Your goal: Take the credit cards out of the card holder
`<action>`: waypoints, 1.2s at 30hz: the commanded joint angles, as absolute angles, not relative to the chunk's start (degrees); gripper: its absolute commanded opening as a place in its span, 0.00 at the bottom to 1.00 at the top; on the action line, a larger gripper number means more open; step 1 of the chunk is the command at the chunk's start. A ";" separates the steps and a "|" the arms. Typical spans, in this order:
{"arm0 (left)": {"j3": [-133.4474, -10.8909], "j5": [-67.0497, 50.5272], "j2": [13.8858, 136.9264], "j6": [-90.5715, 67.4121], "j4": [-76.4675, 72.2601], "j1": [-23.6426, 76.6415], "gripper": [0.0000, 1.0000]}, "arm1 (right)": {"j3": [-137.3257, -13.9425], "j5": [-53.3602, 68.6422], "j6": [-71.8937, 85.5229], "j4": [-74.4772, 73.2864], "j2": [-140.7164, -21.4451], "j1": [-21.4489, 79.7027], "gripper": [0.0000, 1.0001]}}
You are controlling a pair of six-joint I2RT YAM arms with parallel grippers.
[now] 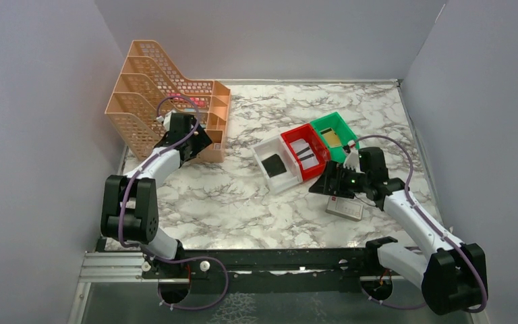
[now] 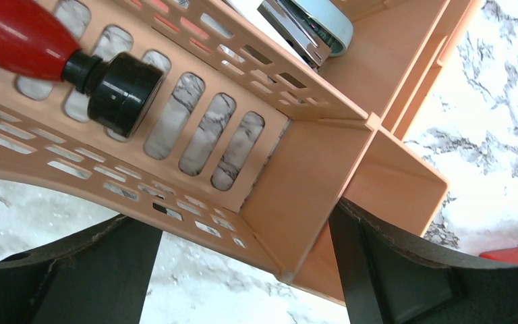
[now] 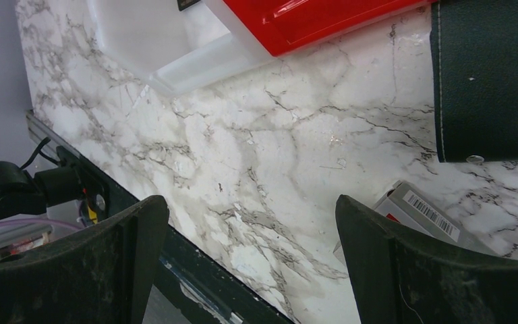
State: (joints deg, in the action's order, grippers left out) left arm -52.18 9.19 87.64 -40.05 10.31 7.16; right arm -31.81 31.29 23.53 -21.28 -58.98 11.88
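Note:
The card holder (image 3: 489, 81), dark with a stitched edge and a snap, lies flat on the marble beside the red bin (image 3: 310, 20). My right gripper (image 3: 253, 256) hangs open over bare marble just short of it, with nothing between its fingers. In the top view this gripper (image 1: 330, 183) sits in front of the bins. A tan-gold credit card (image 1: 331, 138) lies in the green bin (image 1: 340, 121). My left gripper (image 2: 249, 270) is far off at the left, open, its fingers straddling the front corner of the orange organiser (image 2: 310, 196).
The white bin (image 1: 270, 145) holds a small black square piece (image 1: 274, 164). A white box with a red mark (image 1: 344, 208) lies by the right arm. The organiser (image 1: 155, 88) holds a red-handled tool (image 2: 20, 34) and a stapler (image 2: 310, 27). Grey walls enclose the table.

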 commanded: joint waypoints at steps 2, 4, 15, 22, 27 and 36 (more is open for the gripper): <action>-55.57 2.72 90.24 -32.47 4.83 4.99 0.92 | -35.16 23.88 23.42 -24.36 -57.04 11.43 1.00; -57.38 2.23 91.62 -30.54 6.44 4.96 0.93 | -36.48 19.00 24.38 -26.07 -56.72 11.43 1.00; -48.71 -7.38 76.55 -29.28 9.77 4.97 0.96 | -40.76 -1.29 27.20 -31.19 -55.72 11.43 1.00; -41.13 -9.68 61.29 -26.53 14.46 4.92 0.98 | -37.28 26.88 30.01 -23.80 -58.43 11.76 0.87; -39.16 -9.09 54.85 -25.84 16.91 4.95 0.98 | -33.20 29.32 33.07 -21.53 -57.95 15.69 0.85; -39.51 -7.72 54.50 -24.74 19.47 4.95 0.99 | -31.87 2.70 41.01 -29.12 -63.52 19.53 0.95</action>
State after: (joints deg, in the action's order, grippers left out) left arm -39.20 -8.08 54.37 -26.22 17.78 5.21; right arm -32.21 21.12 34.70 -24.36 -63.68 19.59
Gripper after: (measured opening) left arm 0.986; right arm 0.929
